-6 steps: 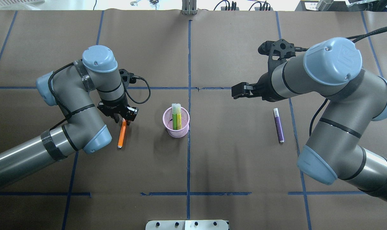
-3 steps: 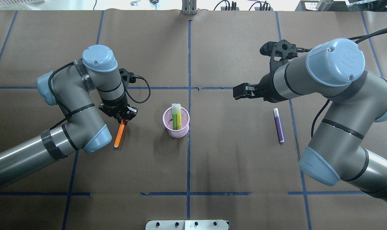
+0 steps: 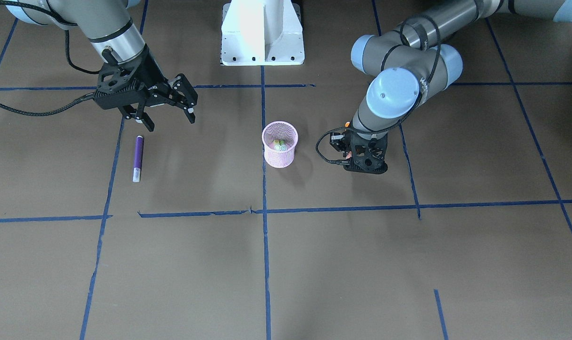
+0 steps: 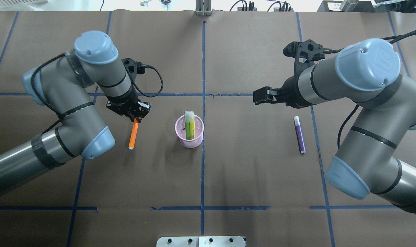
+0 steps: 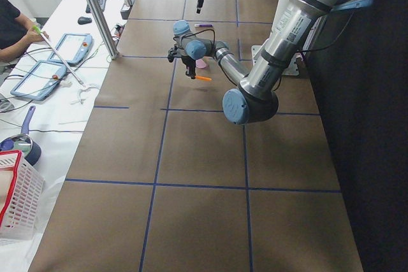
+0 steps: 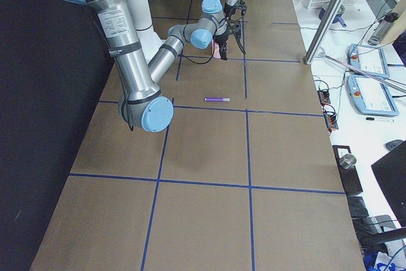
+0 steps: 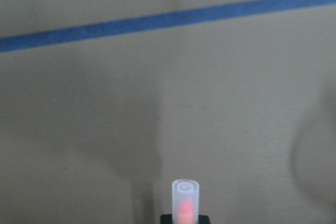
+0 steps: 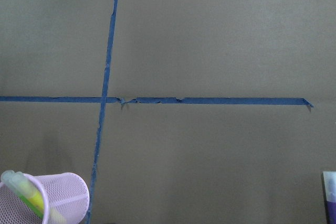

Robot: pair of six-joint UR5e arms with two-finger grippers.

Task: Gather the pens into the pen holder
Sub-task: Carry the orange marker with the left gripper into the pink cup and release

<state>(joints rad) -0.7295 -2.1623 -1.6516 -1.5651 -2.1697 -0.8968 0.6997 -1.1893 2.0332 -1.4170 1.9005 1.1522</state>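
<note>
left hand (image 4: pixel 136 117) clamped on one end of the orange pen (image 4: pixel 133 135); the pen slants away from it, near the pen holder (image 4: pixel 189 134), not touching. holder upright at mid-desk, green pen (image 4: pixel 187 126) and yellowish pen (image 4: pixel 192 125) standing inside. right hand (image 3: pixel 170 123) spread wide, holding nothing; purple pen (image 3: pixel 138 158) lies flat near it, apart. desk (image 4: pixel 256 178) brown, crossed by blue tape lines (image 4: pixel 203 61).

Even overhead light, soft shadows on the table (image 4: pixel 228 171); left wrist view blurred (the orange pen (image 7: pixel 185 198) hazy)
</note>
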